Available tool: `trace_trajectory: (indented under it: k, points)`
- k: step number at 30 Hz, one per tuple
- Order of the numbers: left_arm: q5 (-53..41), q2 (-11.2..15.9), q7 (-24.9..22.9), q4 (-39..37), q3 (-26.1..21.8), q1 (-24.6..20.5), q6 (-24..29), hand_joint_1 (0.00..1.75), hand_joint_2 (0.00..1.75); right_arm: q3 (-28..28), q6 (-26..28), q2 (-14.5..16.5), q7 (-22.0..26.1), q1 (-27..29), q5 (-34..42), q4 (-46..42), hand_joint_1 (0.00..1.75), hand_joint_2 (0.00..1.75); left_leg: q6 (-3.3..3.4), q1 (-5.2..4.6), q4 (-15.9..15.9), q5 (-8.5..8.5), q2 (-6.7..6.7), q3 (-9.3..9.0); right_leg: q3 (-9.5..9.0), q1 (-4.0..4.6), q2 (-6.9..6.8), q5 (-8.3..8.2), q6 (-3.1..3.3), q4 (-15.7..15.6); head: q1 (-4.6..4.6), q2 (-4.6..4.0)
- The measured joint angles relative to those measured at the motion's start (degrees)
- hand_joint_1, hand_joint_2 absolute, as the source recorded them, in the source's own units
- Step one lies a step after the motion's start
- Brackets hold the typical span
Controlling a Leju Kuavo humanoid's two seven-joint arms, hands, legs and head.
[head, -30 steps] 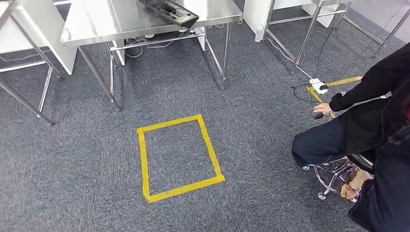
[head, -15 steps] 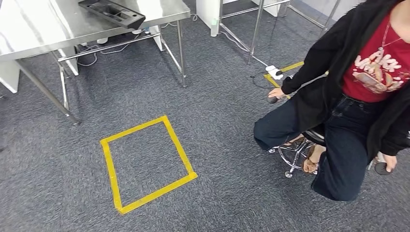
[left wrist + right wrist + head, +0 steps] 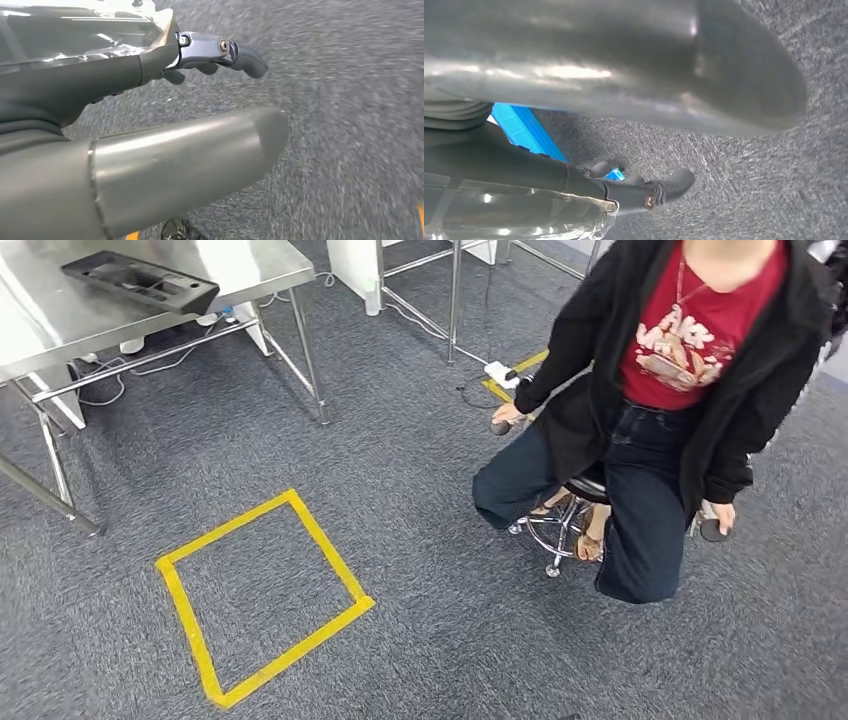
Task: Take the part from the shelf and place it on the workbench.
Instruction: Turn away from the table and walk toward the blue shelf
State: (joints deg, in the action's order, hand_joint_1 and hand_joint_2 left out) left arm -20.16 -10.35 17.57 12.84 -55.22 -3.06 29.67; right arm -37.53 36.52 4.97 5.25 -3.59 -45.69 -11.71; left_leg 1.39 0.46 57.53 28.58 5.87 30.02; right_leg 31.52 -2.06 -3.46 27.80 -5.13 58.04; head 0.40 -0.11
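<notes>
L hand (image 3: 165, 100) empty, fingers apart | R hand (image 3: 634, 150) same

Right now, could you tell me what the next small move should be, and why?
Probably a slow turn to look for the shelf, kept clear of the seated person: the left hand and right hand hang empty above the carpet.

- Yellow tape square (image 3: 262, 597) marked on grey carpet (image 3: 420, 640).
- Person (image 3: 650, 410) in black jacket and red shirt seated on a wheeled stool (image 3: 560, 530), a dark object in each hand.
- White power strip (image 3: 499, 372) on carpet beside yellow tape.
</notes>
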Motion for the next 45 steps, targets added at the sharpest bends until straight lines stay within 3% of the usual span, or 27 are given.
trace_trajectory:
  k: [2,3,5,6,8,9,10,12,14,16,18,20,22,24,25,26,28,30,32,34,36,38,40,41,43,44,45]
  points:
    - [0.0,0.0,-0.1,0.0,0.0,-0.2,0.2,0.00,0.00,0.0,0.0,-0.1,0.0,0.0,-0.2,0.0,0.00,0.00,-0.77,0.10,0.0,0.11,0.83,-0.25,0.66,0.17,1.09,-0.25,1.61,0.3,-0.14,0.00]
    - [0.0,0.0,-0.2,0.0,0.0,-0.3,0.4,0.00,0.00,0.0,0.0,-0.2,-0.1,0.1,-0.2,0.0,0.00,0.00,-1.11,0.29,0.3,0.46,0.50,-0.26,0.79,0.02,1.61,-0.40,2.10,0.3,-0.17,0.00]
    - [0.0,-0.1,-0.3,0.0,0.0,-0.3,0.6,0.00,0.00,0.0,0.0,-0.2,-0.2,0.1,-0.4,0.0,0.00,0.00,-1.66,0.64,2.3,2.56,-1.95,0.55,0.91,-0.37,2.56,-0.82,2.96,0.2,-0.27,0.00]
    - [0.0,-0.1,-0.3,-0.1,-0.1,-0.2,0.7,0.00,0.00,0.0,0.0,-0.2,-0.2,0.0,-0.6,0.0,0.00,0.00,-1.81,0.73,4.9,4.51,-3.71,1.63,1.07,-0.39,3.01,-1.03,3.33,0.2,-0.33,0.00]
    - [0.0,-0.1,-0.4,-0.1,-0.1,-0.1,0.9,0.00,0.00,0.0,0.0,-0.2,-0.3,-0.1,-0.8,0.0,0.00,0.00,-1.75,0.72,12.5,8.68,-5.56,4.87,1.65,-0.05,4.08,-1.41,3.96,0.2,-0.39,0.00]
    - [0.1,0.0,-0.5,-0.1,-0.2,0.0,0.9,0.00,0.00,0.0,0.0,-0.2,-0.3,-0.1,-0.9,0.0,0.00,0.00,-1.64,0.71,15.5,9.80,-5.82,6.19,1.90,0.14,4.73,-1.57,4.12,0.2,-0.39,0.00]
    - [0.1,0.0,-0.5,-0.1,-0.2,0.0,0.9,0.00,0.00,0.0,0.0,-0.2,-0.3,0.0,-0.9,0.0,0.00,0.00,-1.47,0.71,16.8,9.84,-5.91,6.73,2.08,0.28,5.42,-1.72,4.17,0.2,-0.39,0.00]
    - [0.2,0.0,-0.6,-0.1,-0.2,0.0,0.9,0.00,0.00,0.0,-0.1,-0.2,-0.5,0.0,-0.9,0.0,0.00,0.00,-0.92,0.71,12.3,6.56,-6.44,4.31,2.22,0.40,6.95,-2.04,3.97,0.2,-0.39,0.00]
    - [0.2,0.0,-0.6,-0.1,-0.2,0.0,0.9,0.00,0.00,0.0,-0.1,-0.2,-0.5,-0.1,-1.0,0.0,0.00,0.00,-0.32,0.70,4.3,3.12,-8.83,0.17,2.31,0.50,8.32,-2.37,3.47,0.3,-0.37,0.00]
    - [0.2,0.0,-0.6,-0.1,-0.2,0.0,1.0,0.00,0.00,0.0,-0.1,-0.1,-0.6,-0.2,-1.0,0.0,0.00,0.00,-0.09,0.41,0.8,2.25,-10.25,-1.51,2.69,0.58,9.36,-2.82,2.80,0.3,-0.34,0.00]
    - [0.3,-0.1,-0.6,-0.1,-0.2,0.0,1.0,0.00,0.00,0.0,-0.2,-0.2,-0.6,-0.1,-1.0,0.0,0.00,0.00,0.34,-0.04,0.4,1.87,-9.18,-1.48,3.22,0.61,10.30,-3.37,1.93,0.1,-0.31,0.00]
    - [0.3,-0.2,-0.6,-0.1,-0.3,0.0,1.1,0.00,0.00,0.0,-0.4,-0.2,-0.5,0.0,-1.0,0.0,0.00,0.00,1.24,-0.15,-0.3,1.00,-7.79,-1.41,4.31,0.71,8.62,-2.64,1.71,1.5,-0.18,0.00]
    - [0.3,-0.2,-0.6,-0.1,-0.3,0.1,1.4,0.00,0.00,0.0,-0.5,-0.3,-0.4,-0.1,-1.1,0.0,0.00,0.00,1.87,-0.19,-0.7,0.41,-6.05,-1.07,7.10,0.84,5.47,0.65,2.19,7.3,0.11,0.00]
    - [0.4,-0.2,-0.7,-0.1,-0.4,0.2,1.6,0.00,0.00,0.0,-0.6,-0.3,-0.5,-0.3,-1.3,0.0,0.00,0.00,2.10,-0.39,-0.6,0.24,-4.19,-0.60,9.94,0.90,4.36,3.90,2.25,14.4,0.28,0.00]
    - [0.4,-0.2,-0.7,-0.1,-0.5,0.2,1.7,0.00,0.00,0.0,-0.6,-0.3,-0.6,-0.3,-1.4,0.1,0.00,0.00,2.13,-0.45,-0.6,0.19,-3.31,-0.45,10.13,0.88,4.25,4.41,1.98,16.0,0.28,0.00]
    - [0.4,-0.2,-0.8,-0.1,-0.6,0.2,1.8,0.00,0.00,0.0,-0.6,-0.3,-0.7,-0.2,-1.5,0.1,0.00,0.00,2.12,-0.48,-0.6,0.16,-2.48,-0.37,9.12,0.87,4.08,4.13,1.58,15.3,0.31,0.00]
    - [0.4,-0.3,-0.8,-0.1,-0.6,0.2,1.8,0.00,0.00,0.0,-0.6,-0.4,-0.9,-0.2,-1.7,0.1,0.00,0.00,2.02,-0.51,-0.6,0.16,-0.99,-0.44,3.98,0.87,2.66,2.07,0.79,7.9,0.37,0.00]
    - [0.4,-0.5,-0.8,-0.1,-0.6,0.1,1.8,0.00,0.00,0.0,-0.6,-0.5,-0.9,-0.4,-1.8,0.1,0.00,0.00,1.59,-0.82,-0.4,0.31,0.27,-0.61,-0.38,1.23,0.37,0.39,1.13,0.8,0.37,0.00]
    - [0.4,-0.5,-0.9,-0.1,-0.6,0.0,1.9,0.00,0.00,0.0,-0.6,-0.6,-0.9,-0.5,-1.8,0.1,0.00,0.00,1.05,-1.06,-0.4,0.40,1.22,-0.78,-1.02,1.60,-0.15,-0.09,2.04,-1.1,0.26,0.00]
    - [0.4,-0.6,-0.9,-0.1,-0.6,-0.2,1.9,0.00,0.00,0.0,-0.6,-0.6,-1.0,-0.4,-1.8,0.1,0.00,0.00,0.48,-0.87,-0.2,0.56,1.62,-0.88,-0.79,1.10,0.99,-0.45,2.73,-1.4,0.18,0.00]
    - [0.4,-0.6,-0.9,-0.1,-0.6,-0.3,1.9,0.00,0.00,0.0,-0.6,-0.6,-1.0,-0.3,-1.8,0.1,0.00,0.00,-0.24,-0.51,1.5,2.18,-0.70,-0.25,-0.94,0.42,2.00,-0.91,3.51,-1.7,0.09,0.00]
    - [0.4,-0.5,-0.9,-0.1,-0.6,-0.2,2.0,0.00,0.00,0.0,-0.6,-0.6,-1.1,-0.5,-1.7,0.1,0.00,0.00,-0.74,-0.12,7.0,5.85,-4.21,2.07,-0.70,0.28,2.95,-1.28,4.10,-1.8,-0.02,0.01]
    - [0.4,-0.5,-0.9,-0.1,-0.6,0.1,2.0,0.00,0.00,0.0,-0.6,-0.6,-1.1,-0.6,-1.6,0.1,0.00,0.00,-1.06,0.20,13.7,9.10,-5.63,5.06,-0.30,0.29,4.12,-1.51,4.31,-1.7,-0.04,0.01]
    - [0.4,-0.5,-0.9,-0.1,-0.6,0.2,2.0,0.00,0.00,0.0,-0.7,-0.6,-1.0,-0.5,-1.6,0.1,0.00,0.00,-1.22,0.38,15.6,9.45,-5.82,5.87,-0.20,0.27,4.79,-1.59,4.27,-1.7,-0.05,0.01]
    - [0.4,-0.5,-0.9,-0.1,-0.6,0.2,2.0,0.00,0.00,0.0,-0.7,-0.5,-0.9,-0.2,-1.5,0.1,0.00,0.00,-1.58,0.92,13.6,7.01,-6.08,4.83,-0.16,0.05,6.26,-1.73,4.02,-1.6,-0.07,0.00]
    - [0.4,-0.4,-0.9,-0.1,-0.6,0.2,1.9,0.00,0.00,0.0,-0.8,-0.5,-0.9,-0.1,-1.4,0.1,0.00,0.00,-1.82,1.33,10.1,4.80,-6.71,3.16,-0.12,-0.08,7.05,-1.77,3.89,-1.4,-0.08,0.00]
    - [0.4,-0.4,-0.8,-0.1,-0.6,0.2,1.9,0.00,0.00,0.0,-0.8,-0.5,-0.8,-0.1,-1.4,0.1,0.00,0.00,-2.12,1.74,6.5,3.11,-8.31,1.48,0.08,-0.08,7.81,-1.76,3.63,-1.0,-0.12,0.00]
